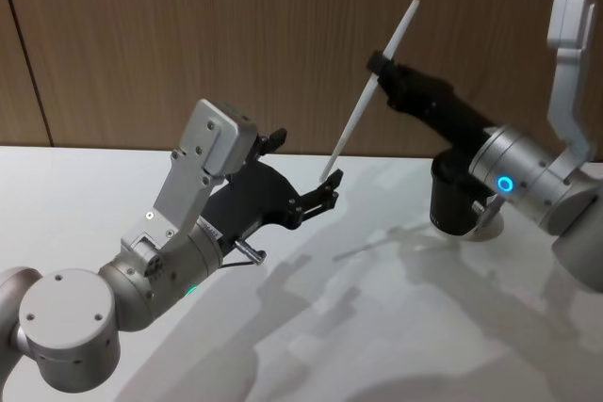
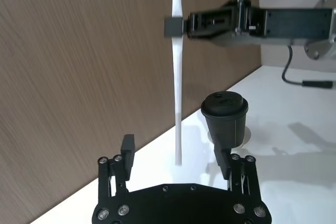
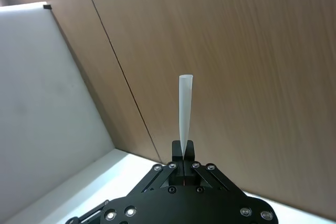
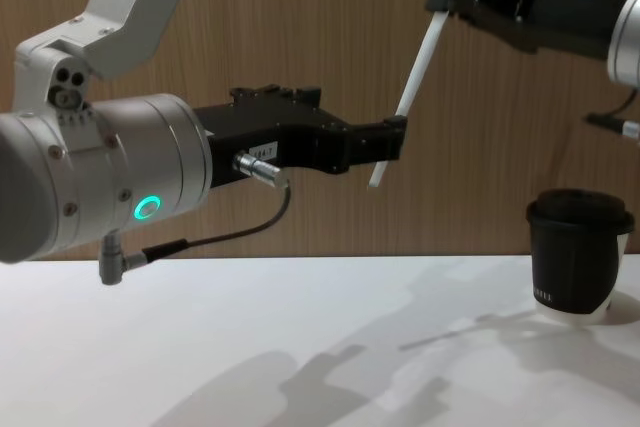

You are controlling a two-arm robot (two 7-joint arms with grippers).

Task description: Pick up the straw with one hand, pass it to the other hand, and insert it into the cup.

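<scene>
The white straw (image 1: 369, 91) hangs tilted in the air, and my right gripper (image 1: 377, 65) is shut on its upper part. In the right wrist view the straw (image 3: 185, 108) rises from between the closed fingers of the right gripper (image 3: 183, 154). My left gripper (image 2: 175, 149) is open, and the lower end of the straw (image 2: 178, 129) sits between its fingers without touching either. From the chest, the left gripper (image 4: 393, 142) is just beside the straw (image 4: 410, 87). The black lidded cup (image 4: 580, 252) stands upright on the table at the right, under the right arm.
The white table (image 1: 377, 327) lies well below both grippers. A brown wood-grain wall (image 1: 188, 35) stands close behind. A dark cable (image 4: 230, 237) loops under the left wrist. Part of the cup (image 1: 452, 200) is hidden by the right arm.
</scene>
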